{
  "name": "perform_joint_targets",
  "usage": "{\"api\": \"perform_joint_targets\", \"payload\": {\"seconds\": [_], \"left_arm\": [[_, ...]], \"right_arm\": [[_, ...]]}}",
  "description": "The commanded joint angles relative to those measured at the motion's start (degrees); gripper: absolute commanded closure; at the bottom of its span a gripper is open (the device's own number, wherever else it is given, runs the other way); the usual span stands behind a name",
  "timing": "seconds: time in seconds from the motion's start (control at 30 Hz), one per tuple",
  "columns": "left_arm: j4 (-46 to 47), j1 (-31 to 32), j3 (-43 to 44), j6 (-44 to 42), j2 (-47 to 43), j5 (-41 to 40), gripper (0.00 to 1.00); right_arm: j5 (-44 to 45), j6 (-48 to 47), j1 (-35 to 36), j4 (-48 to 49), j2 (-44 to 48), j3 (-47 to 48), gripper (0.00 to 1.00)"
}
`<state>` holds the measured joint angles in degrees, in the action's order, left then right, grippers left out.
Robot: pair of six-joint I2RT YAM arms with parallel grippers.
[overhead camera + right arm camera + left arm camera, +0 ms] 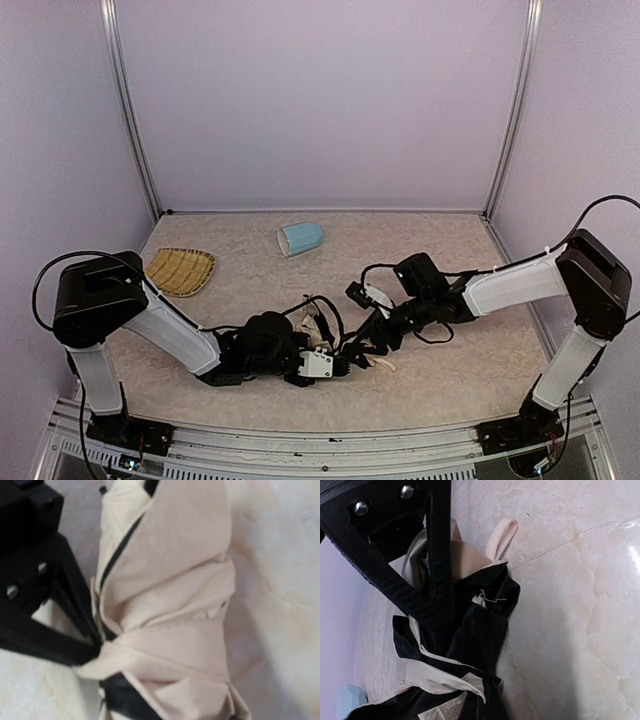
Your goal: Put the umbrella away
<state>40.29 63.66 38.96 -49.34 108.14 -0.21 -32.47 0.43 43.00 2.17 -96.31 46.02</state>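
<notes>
Top external view: the umbrella point(383, 364) lay loosely bunched on the table point(470, 370), near its front centre, between my left gripper point(335, 366) and my right gripper point(376, 345). Right wrist view: my right fingers point(60, 630) were open at a gathered fold of its cream fabric. Left wrist view: my left fingers point(440, 580) lay against the black lining, beside the beige strap point(501, 537). Whether they gripped it, I could not tell.

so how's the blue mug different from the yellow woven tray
The light-blue mug is smooth and tipped on its side; the woven yellow straw tray is ribbed and lies flat. The mug sits further back, the tray at the left. Neither is held.
</notes>
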Motion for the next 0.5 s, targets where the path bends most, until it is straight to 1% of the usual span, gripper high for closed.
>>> {"api": "perform_joint_targets", "payload": {"seconds": [0.0, 0.2, 0.33, 0.4, 0.47], "left_arm": [[-2.6, -1.2, -0.3, -0.2, 0.9, 0.2, 1.0], [-2.5, -1.6, -0.3, -0.2, 0.6, 0.1, 1.0], [-2.3, -1.6, -0.3, 0.1, 0.5, 0.4, 1.0], [-2.3, -1.6, -0.3, 0.2, 0.3, 0.4, 1.0], [-2.2, -1.6, -0.3, 0.2, 0.2, 0.4, 1.0]], "right_arm": [[0.8, -1.9, 0.3, -6.5, 1.9, 2.3, 0.43], [-4.7, -5.3, 0.3, -14.7, 5.1, 6.2, 0.41], [-5.8, -3.1, 0.3, -17.0, 6.3, 9.3, 0.38], [-3.5, 0.4, 0.3, -16.8, 5.4, 11.2, 0.35], [3.6, 5.2, 0.3, -16.0, 3.6, 12.4, 0.29]]}}
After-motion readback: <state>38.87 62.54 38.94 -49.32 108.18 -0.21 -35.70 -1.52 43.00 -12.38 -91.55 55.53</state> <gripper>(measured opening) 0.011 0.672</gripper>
